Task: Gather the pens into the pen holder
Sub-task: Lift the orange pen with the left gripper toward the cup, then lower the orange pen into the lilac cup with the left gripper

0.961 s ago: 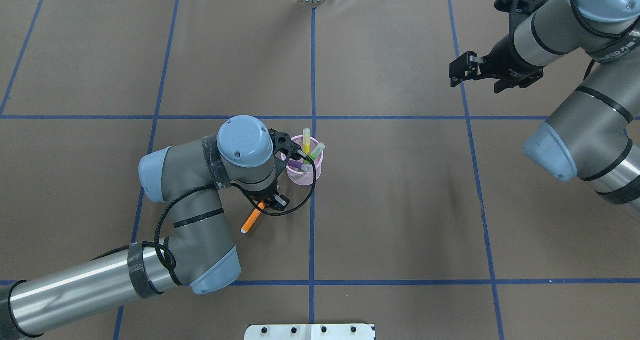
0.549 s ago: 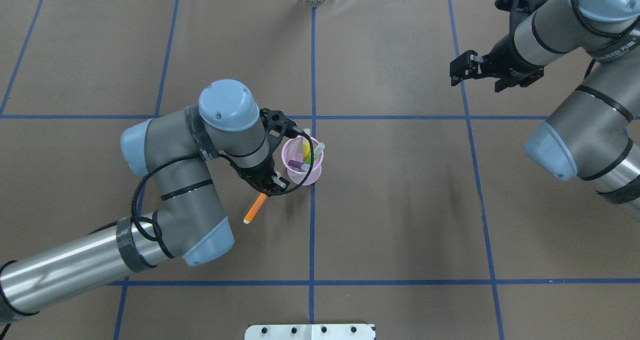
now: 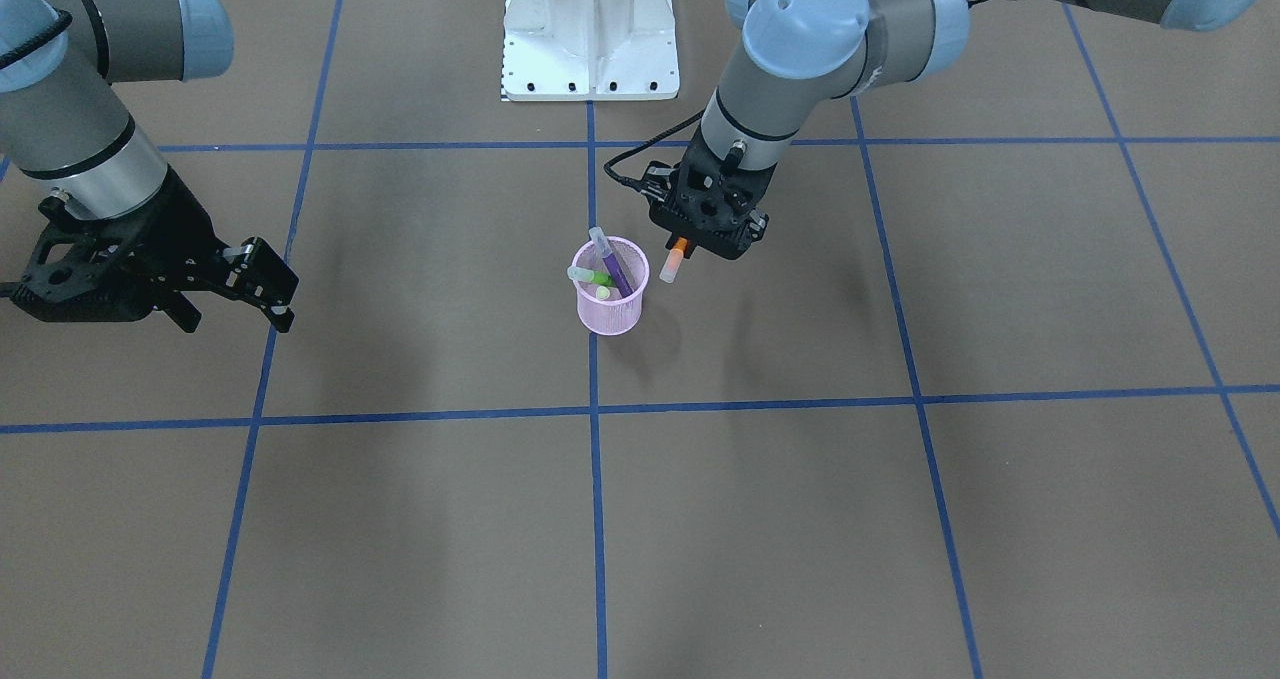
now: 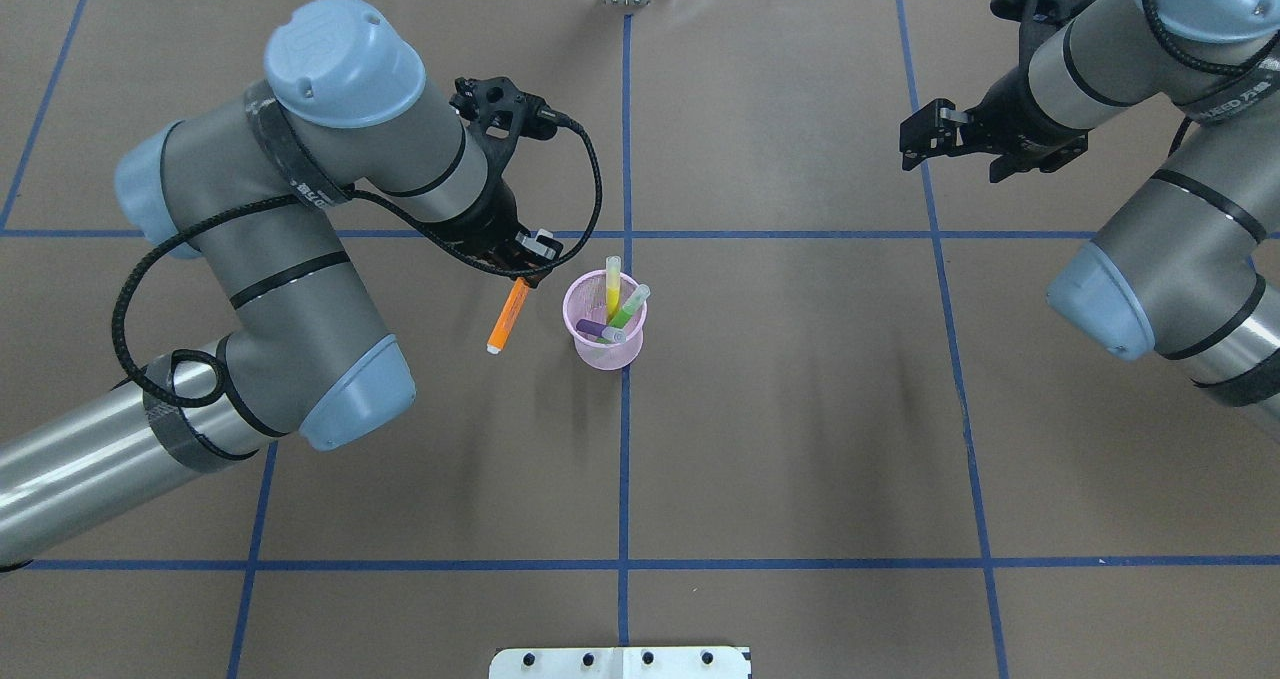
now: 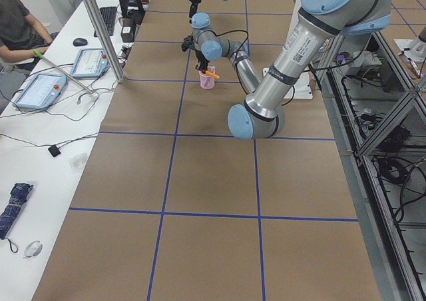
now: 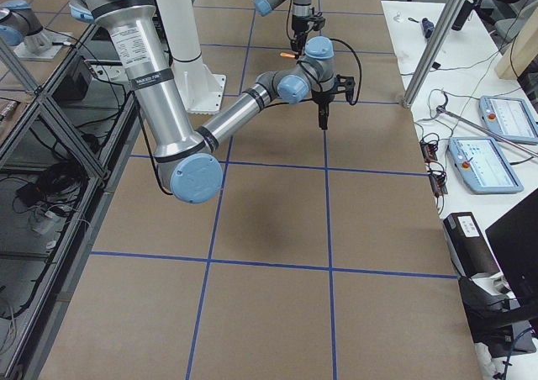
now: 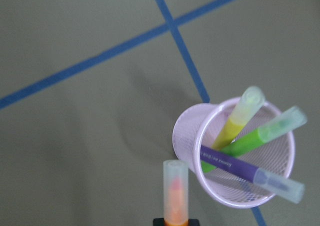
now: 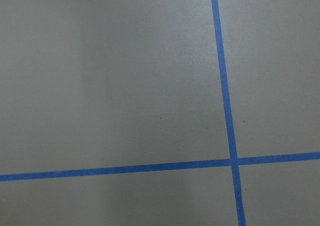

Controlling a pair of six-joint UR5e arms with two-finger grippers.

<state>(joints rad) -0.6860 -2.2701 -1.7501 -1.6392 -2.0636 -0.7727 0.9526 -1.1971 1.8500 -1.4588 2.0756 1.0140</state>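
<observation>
Spanning the scene, the brown bench [image 4: 800, 409] carries blue tape lines and the holder [image 4: 608, 356]. Right pincer [image 4: 908, 147] hangs well apart, jaws spread, empty. Left pincer [image 4: 521, 271] is closed on the orange pen [image 4: 508, 316] at its upper end; it hangs tilted, cap down, just beside the holder, not over it. The mesh holder looks light and easily tipped; the pen seems stiff, light, smooth, so an end grip suits. Yellow pen [image 4: 612, 284], green pen [image 4: 628, 309] and purple pen [image 4: 590, 329] lean inside, crowding the mouth.
</observation>
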